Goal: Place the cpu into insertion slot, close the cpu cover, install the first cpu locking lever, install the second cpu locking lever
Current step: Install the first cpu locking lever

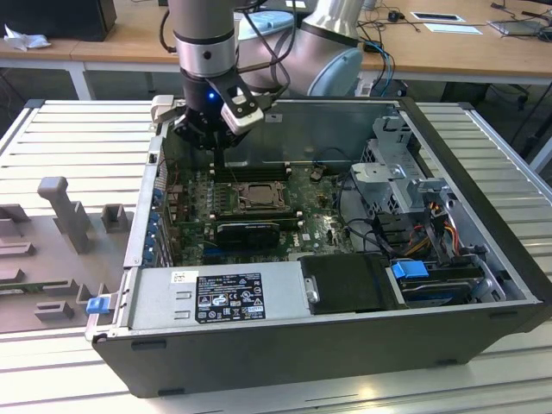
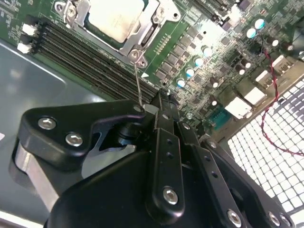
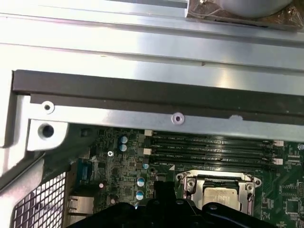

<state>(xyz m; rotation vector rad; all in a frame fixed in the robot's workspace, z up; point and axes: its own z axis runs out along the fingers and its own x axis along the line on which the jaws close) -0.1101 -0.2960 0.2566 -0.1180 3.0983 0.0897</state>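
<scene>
Ribbed grey metal table (image 1: 69,138) bears the open computer case (image 1: 345,345); behind it, wooden desks (image 1: 129,43). Gripper (image 1: 220,159) finger state: shut.

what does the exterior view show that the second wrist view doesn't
Exterior view: the whole open computer case, its grey drive cage, the labelled power supply, the ribbed table and the arm above the board.

Second wrist view: the hand close up, with a thin lever wire beside it, and the white mesh.

Both: the cpu in the insertion slot with the cpu cover down around it, and the memory slots.
</scene>
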